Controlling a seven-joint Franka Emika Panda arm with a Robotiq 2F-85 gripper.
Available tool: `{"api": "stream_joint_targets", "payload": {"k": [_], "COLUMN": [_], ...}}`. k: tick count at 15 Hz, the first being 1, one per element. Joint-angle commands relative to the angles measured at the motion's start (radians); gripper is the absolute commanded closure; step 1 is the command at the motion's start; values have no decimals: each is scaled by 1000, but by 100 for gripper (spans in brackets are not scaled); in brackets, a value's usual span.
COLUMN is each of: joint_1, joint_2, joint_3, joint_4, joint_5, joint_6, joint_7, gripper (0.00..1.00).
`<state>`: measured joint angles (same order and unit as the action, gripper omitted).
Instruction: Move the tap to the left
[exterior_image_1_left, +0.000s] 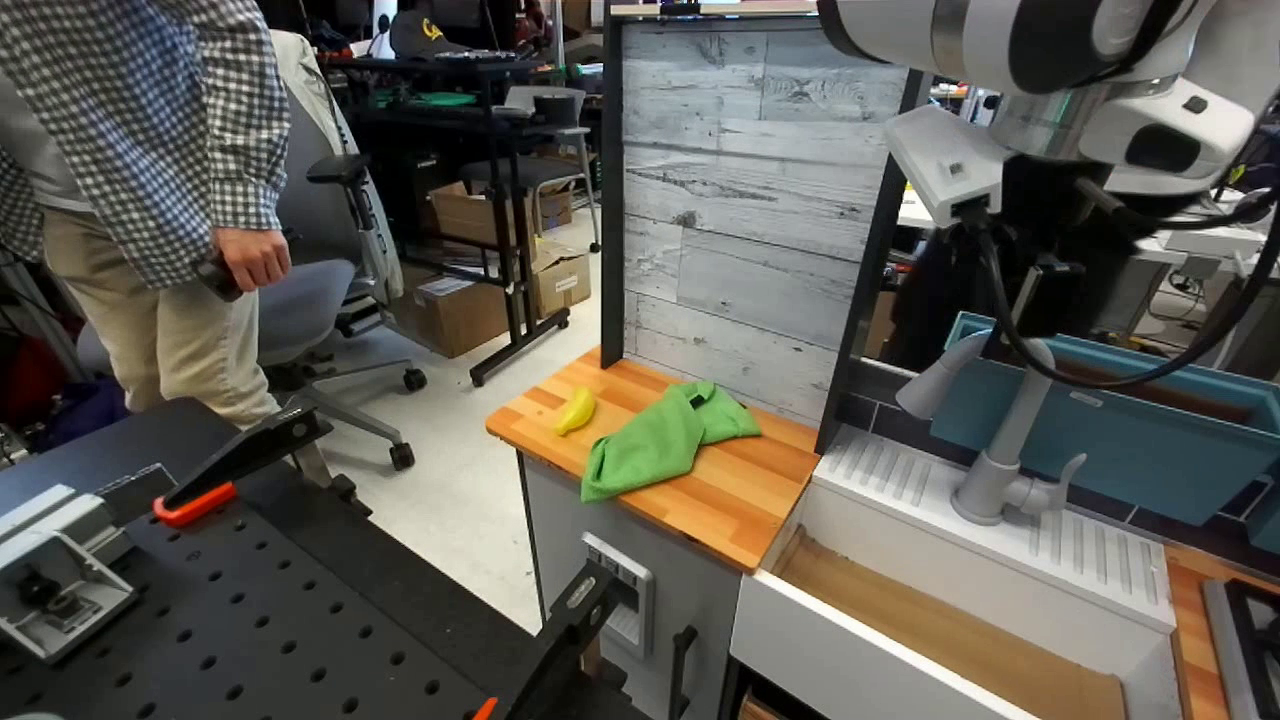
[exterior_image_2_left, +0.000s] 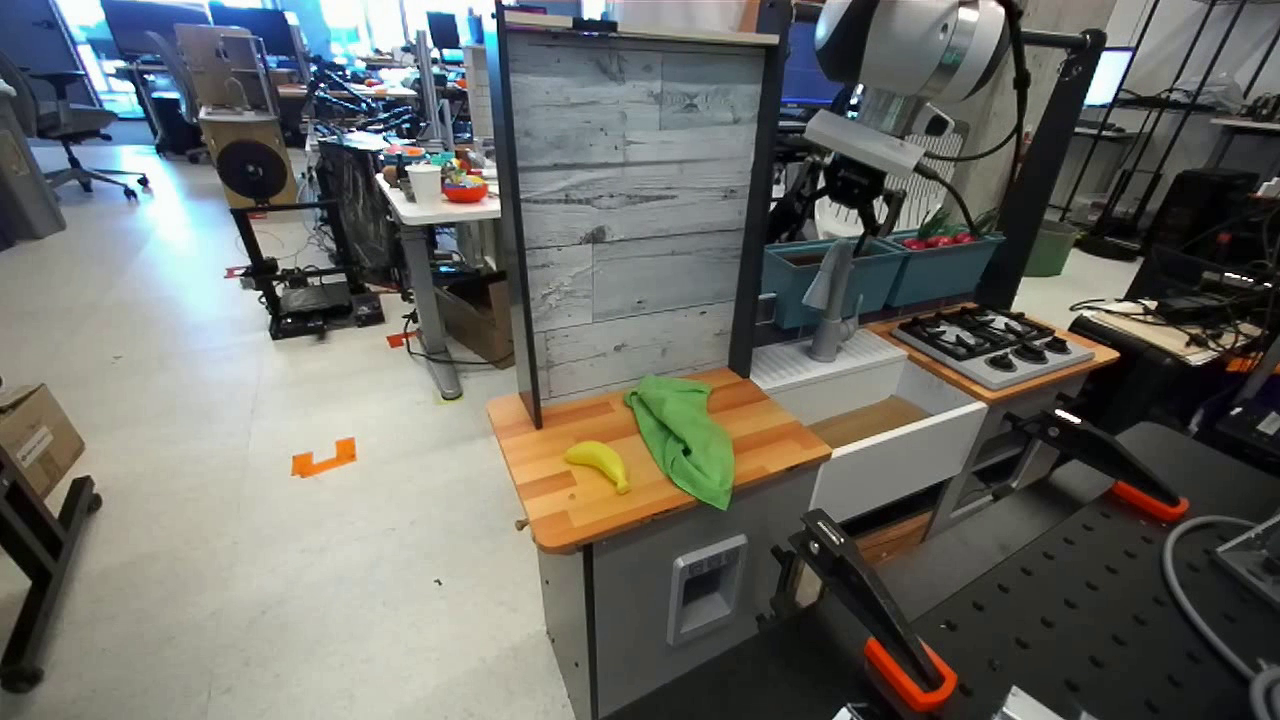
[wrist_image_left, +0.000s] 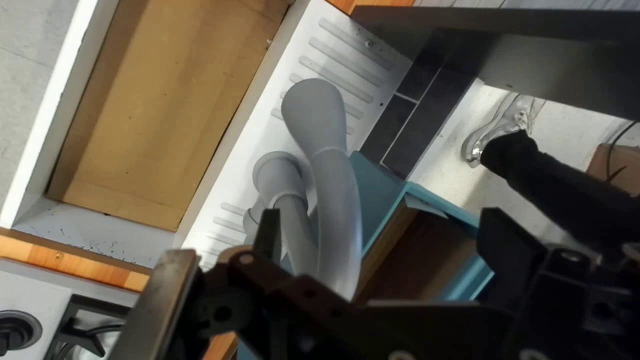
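Hanging right there near the top of the pale grey, thick, arched tap (wrist_image_left: 340, 200) on its white ribbed ledge (wrist_image_left: 240, 172), the black fingers (wrist_image_left: 509, 244) stand wide apart!

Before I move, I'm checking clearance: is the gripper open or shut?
Open: the gripper has its fingers wide apart in the wrist view.

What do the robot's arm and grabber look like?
The arm is chunky, rounded and white, with dark panels and a silvery section. A black cable loops from a pale box on it. The gripper is black, with two angular, jointed fingers.
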<state>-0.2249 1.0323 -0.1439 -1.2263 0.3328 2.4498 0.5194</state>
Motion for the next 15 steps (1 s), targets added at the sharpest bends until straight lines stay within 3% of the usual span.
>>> {"api": "stream_joint_targets", "payload": {"k": [1,3,11,15], "joint_1": [23,29,29,32], "joint_2": [62,75,67,69], "joint_3": [-35,-43,-15,-7], "joint_4": [42,41,30,39], "joint_5": [-41,-57,-40,-29], "joint_6": [63,90,88,68], "joint_7": [17,17,12,35], "gripper": [24,35,95,98]}}
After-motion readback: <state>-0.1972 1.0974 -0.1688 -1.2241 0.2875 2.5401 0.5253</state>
